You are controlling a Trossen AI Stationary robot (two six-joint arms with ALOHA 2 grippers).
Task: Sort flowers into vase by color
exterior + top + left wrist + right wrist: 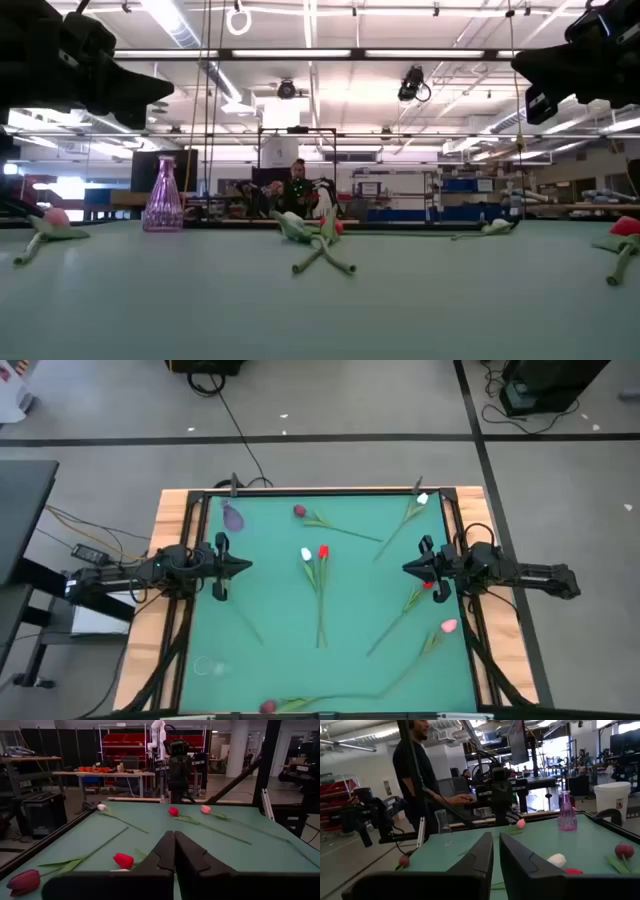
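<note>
Several artificial tulips lie flat on the green table (pixel 280 600). A white one (pixel 306 554) and a red one (pixel 323 551) lie side by side in the middle. A dark red one (pixel 299 511) and a white one (pixel 423 499) lie toward the far edge. A red one (pixel 428 586) and a pink one (pixel 448 626) are at the right, and a dark red one (pixel 268 706) is at the near edge. A purple vase (pixel 234 517) stands at the far left. My left gripper (pixel 240 567), shut, and right gripper (pixel 408 568), slightly open, hover at mid-table, facing each other.
A clear glass vase (pixel 442 827) stands near the table's near left corner. Another pink tulip head (pixel 520 823) lies below the left arm. A person (pixel 415 770) stands beyond the table's left side. A raised black frame (pixel 170 560) borders the table. Two tulips lie between the grippers.
</note>
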